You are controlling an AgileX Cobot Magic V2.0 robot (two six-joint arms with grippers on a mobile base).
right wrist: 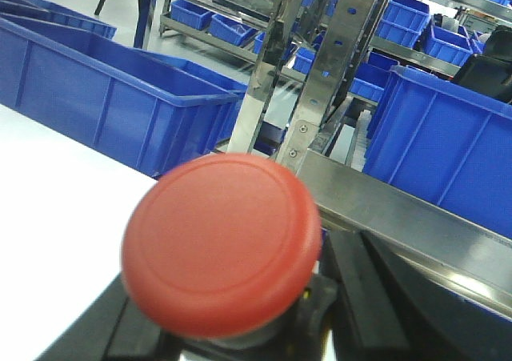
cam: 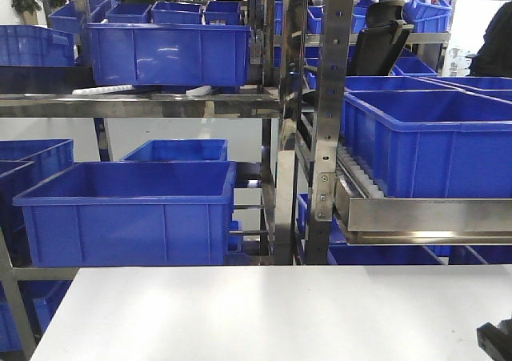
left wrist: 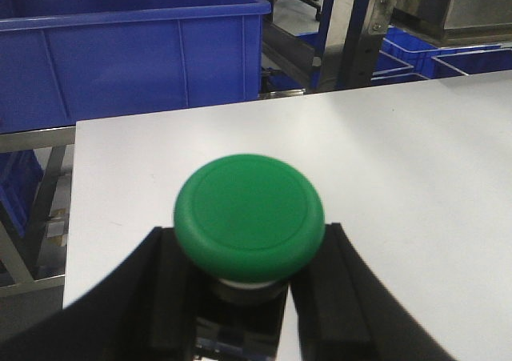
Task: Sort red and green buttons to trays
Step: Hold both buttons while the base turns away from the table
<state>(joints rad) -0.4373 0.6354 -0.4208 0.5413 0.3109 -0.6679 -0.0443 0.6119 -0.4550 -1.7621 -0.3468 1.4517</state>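
In the left wrist view, the green button (left wrist: pixel 250 215) fills the foreground, its domed cap up and its dark base between my black fingers (left wrist: pixel 156 297). My left gripper (left wrist: pixel 248 241) is shut on that base, above the white table (left wrist: pixel 416 161). In the right wrist view, the red button (right wrist: pixel 220 241) sits the same way, and my right gripper (right wrist: pixel 236 285) is shut on its dark base near the table's far edge. The caps hide most of both bases. The trays are out of view in all views.
Steel shelving (cam: pixel 284 129) with deep blue crates (cam: pixel 132 213) stands right behind the table's far edge (cam: pixel 264 269). A large blue crate (left wrist: pixel 128 49) lies beyond the table's left corner. A steel rail (right wrist: pixel 416 225) and blue crate (right wrist: pixel 448 137) are close behind the red button.
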